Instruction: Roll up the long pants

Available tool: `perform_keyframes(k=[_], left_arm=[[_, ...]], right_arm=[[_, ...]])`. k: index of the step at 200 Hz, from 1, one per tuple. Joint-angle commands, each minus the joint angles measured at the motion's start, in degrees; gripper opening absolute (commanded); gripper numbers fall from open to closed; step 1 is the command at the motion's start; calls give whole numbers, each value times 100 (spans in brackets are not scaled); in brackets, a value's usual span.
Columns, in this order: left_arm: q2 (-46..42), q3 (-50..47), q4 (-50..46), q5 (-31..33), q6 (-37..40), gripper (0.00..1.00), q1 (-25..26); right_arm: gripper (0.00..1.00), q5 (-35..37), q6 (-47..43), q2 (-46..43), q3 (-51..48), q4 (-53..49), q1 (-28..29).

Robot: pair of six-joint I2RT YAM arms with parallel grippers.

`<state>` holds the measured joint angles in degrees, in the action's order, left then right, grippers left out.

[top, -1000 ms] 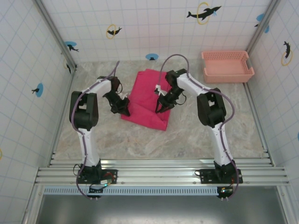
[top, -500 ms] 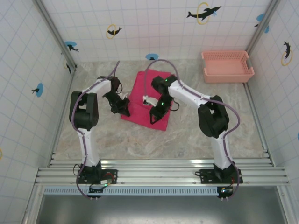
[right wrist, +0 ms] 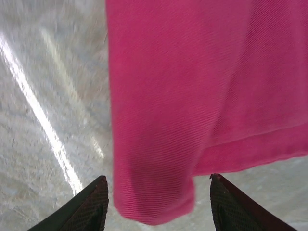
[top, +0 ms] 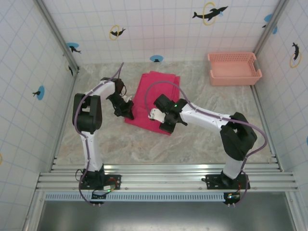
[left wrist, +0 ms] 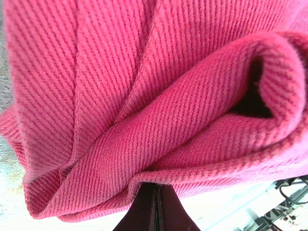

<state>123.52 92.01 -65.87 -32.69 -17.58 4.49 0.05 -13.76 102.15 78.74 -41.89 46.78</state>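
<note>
The long pants (top: 155, 92) lie folded mid-counter (top: 192, 144). The left claw (left wrist: 156, 204) is pinched together on their bunched left edge, its tips mostly buried. The right claw (right wrist: 156, 199) gapes apart over the near corner.

A salmon-pink plastic lattice basket (top: 234, 68) stands in the far right corner of the marbled grey-beige surface (top: 192, 144), just beside the right wall. The white tiled walls (top: 159, 24) carry dark dolphin stickers (top: 210, 13) ringed in yellow or blue. Aluminium rails (top: 163, 180) run along the surface's near edge.
</note>
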Motion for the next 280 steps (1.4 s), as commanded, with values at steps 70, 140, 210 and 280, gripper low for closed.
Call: perform_keyframes(k=[70,140,210,280], left_arm=[[-436,-60,-253,-186,422,40,-1],[-935,110,-722,-323,592,64,-67],[-1360,73,-711,-308,398,69,-399],[-1470,90,-640,-161,249,69,-591]], right_arm=[[52,-2467,772,2308,3346,-1277,-863],[50,-3296,794,3216,4271,-1529,-787],[43,-3207,848,3613,4533,-1456,-631],[47,-2755,676,2986,4565,-1403,-817]])
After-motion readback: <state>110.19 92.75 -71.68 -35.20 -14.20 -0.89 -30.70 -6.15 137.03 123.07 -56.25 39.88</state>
